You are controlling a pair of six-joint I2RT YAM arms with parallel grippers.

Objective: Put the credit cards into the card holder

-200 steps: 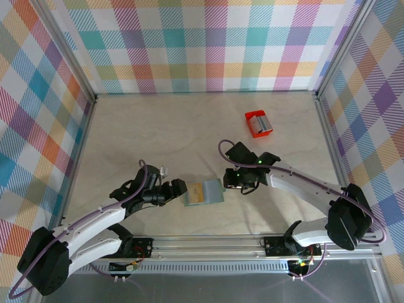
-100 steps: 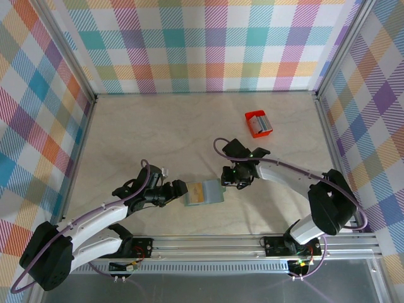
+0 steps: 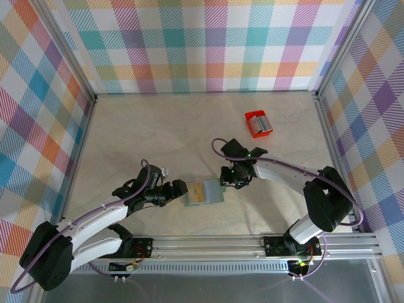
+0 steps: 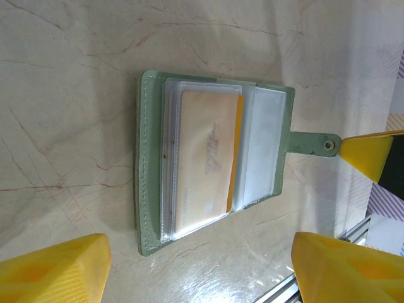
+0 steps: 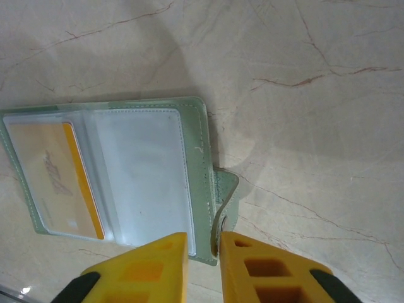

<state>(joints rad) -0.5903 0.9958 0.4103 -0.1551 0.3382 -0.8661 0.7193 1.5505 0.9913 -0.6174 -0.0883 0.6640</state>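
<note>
The grey-green card holder [image 3: 204, 192] lies open on the table between the two arms. A gold-yellow credit card [image 4: 205, 158] sits in its left clear pocket [image 5: 53, 170], and the right pocket looks pale and blank. My right gripper [image 5: 203, 243] is closing at the card holder's right edge, with the small tab [image 5: 224, 196] bent up against one finger. In the top view the right gripper [image 3: 226, 183] is at the holder's right side. My left gripper [image 3: 180, 189] stands open just left of the holder, fingers wide apart [image 4: 202, 278] and touching nothing.
A small red box [image 3: 258, 123] sits at the back right, well away from both arms. The metal rail [image 3: 208, 243] runs along the table's near edge. Checked walls close in the left, right and back sides.
My right gripper has slid left to the holder's tab edge and narrowed its jaws around it. The left arm and the holder have stayed still.
</note>
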